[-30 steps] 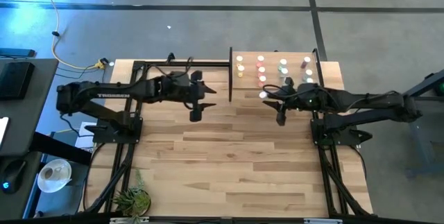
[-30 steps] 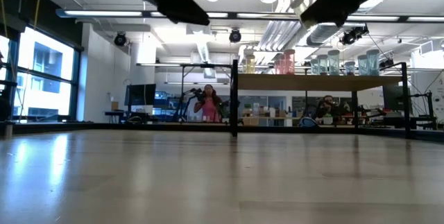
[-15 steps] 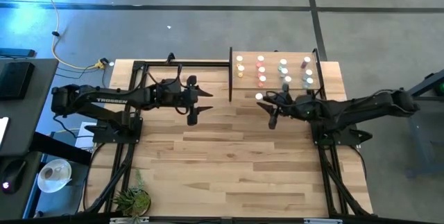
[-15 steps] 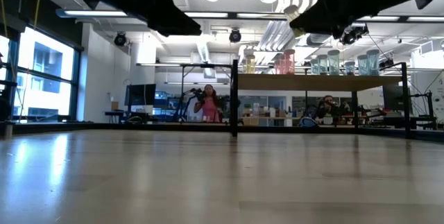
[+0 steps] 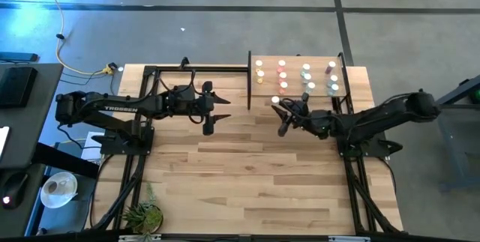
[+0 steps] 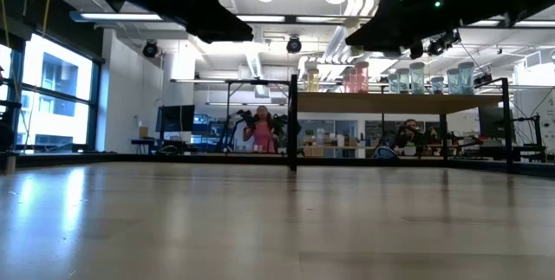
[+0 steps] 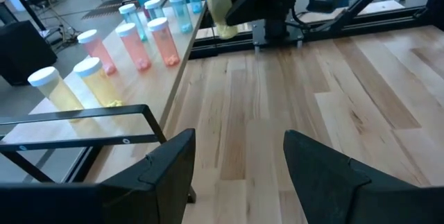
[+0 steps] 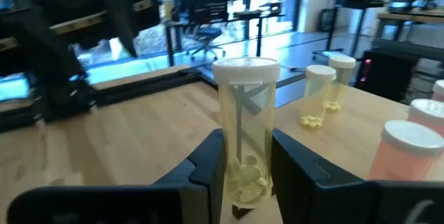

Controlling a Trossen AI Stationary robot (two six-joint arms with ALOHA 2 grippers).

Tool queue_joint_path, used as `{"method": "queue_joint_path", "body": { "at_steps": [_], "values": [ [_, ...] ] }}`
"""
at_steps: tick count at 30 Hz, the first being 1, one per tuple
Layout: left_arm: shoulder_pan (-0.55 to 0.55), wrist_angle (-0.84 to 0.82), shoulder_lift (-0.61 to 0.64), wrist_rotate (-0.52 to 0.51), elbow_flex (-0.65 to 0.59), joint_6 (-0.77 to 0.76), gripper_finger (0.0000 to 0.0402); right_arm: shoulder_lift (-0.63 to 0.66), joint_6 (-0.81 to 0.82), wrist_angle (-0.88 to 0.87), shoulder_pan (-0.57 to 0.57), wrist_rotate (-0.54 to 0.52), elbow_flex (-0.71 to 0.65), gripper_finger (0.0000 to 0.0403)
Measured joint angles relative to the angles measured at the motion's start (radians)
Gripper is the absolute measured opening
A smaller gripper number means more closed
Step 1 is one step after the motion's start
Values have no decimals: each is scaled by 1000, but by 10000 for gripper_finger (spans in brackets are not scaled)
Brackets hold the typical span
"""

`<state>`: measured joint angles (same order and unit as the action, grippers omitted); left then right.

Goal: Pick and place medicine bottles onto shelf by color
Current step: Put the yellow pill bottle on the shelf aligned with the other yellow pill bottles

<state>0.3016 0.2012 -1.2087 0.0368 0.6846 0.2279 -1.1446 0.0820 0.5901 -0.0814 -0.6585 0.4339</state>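
- A yellow medicine bottle (image 8: 244, 130) with a white cap is pinched upright between the fingers (image 8: 208, 158) of the right gripper (image 5: 280, 120), as seen in the right wrist view.
- In the high view, that gripper is held above the bench (image 5: 247, 174), just off the near-left corner of the shelf (image 5: 294, 79), with the bottle's white cap showing at its tip.
- The other medicine bottles (image 5: 306, 77) are stood on the shelf in rows: yellow at the left, then pink-red, then teal-green, with a purplish one at the far right.
- In the left wrist view, the same bottles are seen lined up on the shelf, yellow nearest.
- The left gripper (image 5: 211, 115) is held over the bench to the left of the shelf, its fingers (image 7: 163, 165) spread and holding nothing.
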Motion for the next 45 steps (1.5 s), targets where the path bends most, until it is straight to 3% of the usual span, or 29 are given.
{"method": "queue_joint_path", "body": {
  "at_steps": [19, 34, 45],
  "values": [
    [-1, -1, 0, 0, 0, 10, 209, -397, -37, 616, 3, -123, 19, 83],
    [-1, -2, -1, 0, 0, 11, 209, -623, -64, 633, 3, -370, 209, 83],
    [-1, -18, -1, 0, 0, 48, 209, -740, -174, 618, 3, -562, 371, 83]
  ]
}}
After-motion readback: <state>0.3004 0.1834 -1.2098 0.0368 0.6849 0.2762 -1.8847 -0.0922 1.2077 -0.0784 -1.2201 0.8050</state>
